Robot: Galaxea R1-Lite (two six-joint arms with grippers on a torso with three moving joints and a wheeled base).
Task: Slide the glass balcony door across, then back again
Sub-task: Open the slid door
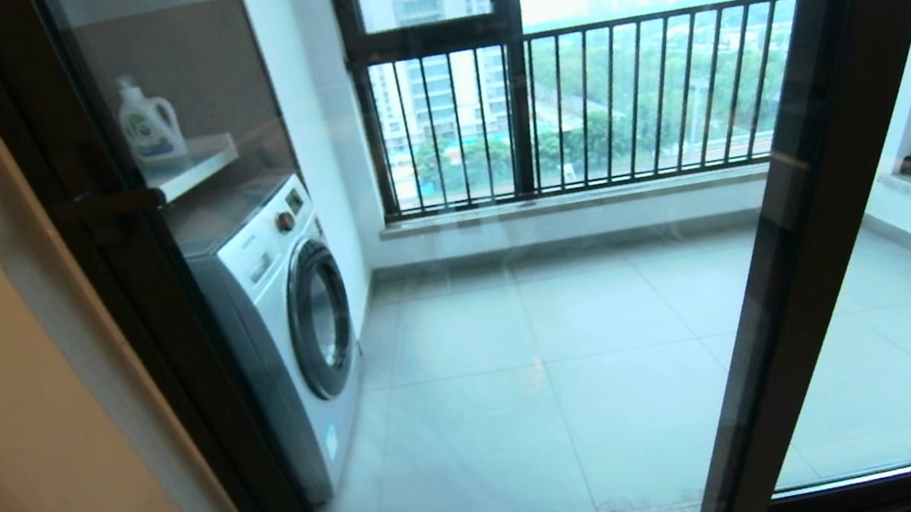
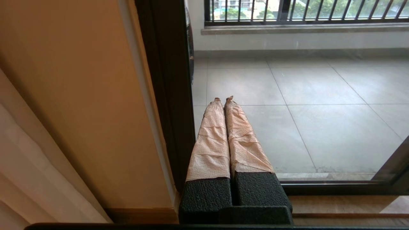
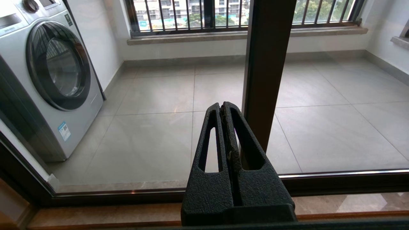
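The glass balcony door [image 1: 569, 347] fills the head view, a clear panel in a dark brown frame. Its left upright [image 1: 160, 336] stands against the beige wall and carries a slim dark handle [image 1: 106, 204]. Its right upright [image 1: 814, 175] crosses the view on a slant. Neither arm shows in the head view. My left gripper [image 2: 223, 99], with tape-wrapped fingers, is shut and empty, low down beside the left upright [image 2: 169, 95]. My right gripper [image 3: 221, 107] is shut and empty, just in front of the glass beside the right upright [image 3: 265, 80].
Behind the glass stand a white washing machine [image 1: 284, 318], a shelf with a detergent bottle [image 1: 149, 126], and the black-framed window with railing bars [image 1: 577, 102]. A beige wall [image 1: 8, 404] and pale curtain [image 2: 32, 175] close the left side. The bottom track [image 3: 351, 182] runs along the floor.
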